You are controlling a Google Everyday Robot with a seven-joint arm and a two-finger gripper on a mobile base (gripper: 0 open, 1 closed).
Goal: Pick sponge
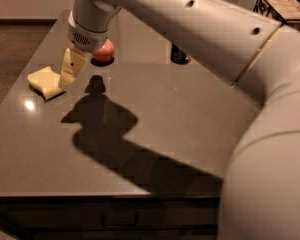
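Hanging over the left part of the table (190,109), the gripper (66,83) points down and slightly left from a pale, round wrist housing with a vent grille on its side. Its cream-yellow jaws show as one flat slab from this side, so I cannot tell whether they are spread or pressed together. Their lower end sits just beside the right edge of the sponge (44,81) and overlaps it in the view; they do not touch it. The sponge lies flat on the table near the left edge, pale yellow with wavy sides. A red-orange apple (105,53) rests farther back, partly hidden behind the wrist. A dark can (180,55) stands to the right of the apple, well apart from the sponge, its top covered by the arm (200,29). The thick pale arm sweeps in from the right and fills the near right corner. Its dark shadow falls across the middle of the table. A black wire basket (285,6) shows at the far right.
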